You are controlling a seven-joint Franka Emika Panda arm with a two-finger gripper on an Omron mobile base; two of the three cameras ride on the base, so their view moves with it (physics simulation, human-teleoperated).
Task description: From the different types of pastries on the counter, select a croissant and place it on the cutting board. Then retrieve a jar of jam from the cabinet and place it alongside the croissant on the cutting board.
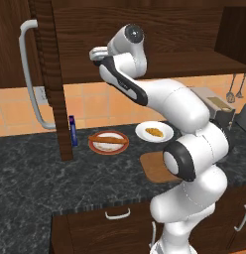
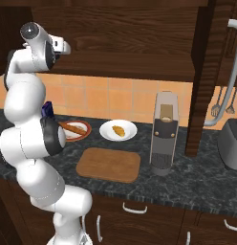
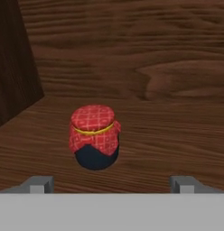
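The jar of jam [image 3: 95,137], dark-bodied with a red checked cloth top, stands upright on the wooden cabinet shelf [image 3: 168,135]. My gripper [image 3: 112,185] is open just short of it, a fingertip low on either side and nothing between them. The jar sits a little left of the midline. My arm reaches up into the open cabinet [image 1: 145,64], above the counter [image 1: 35,168]. The croissant [image 1: 154,132] [image 2: 119,130] lies on a white plate [image 1: 142,133]. The cutting board [image 2: 108,164] [image 1: 153,168] lies bare in front of that plate. The long pastry [image 1: 109,140] rests on a red-rimmed plate [image 1: 95,147].
The cabinet door [image 1: 54,84] stands open to the left, its curved grey handle [image 1: 31,74] sticking out. A slim blue box [image 1: 73,130] stands by the door's lower edge. A coffee machine [image 2: 164,139] and a toaster [image 2: 230,143] stand to the right of the board.
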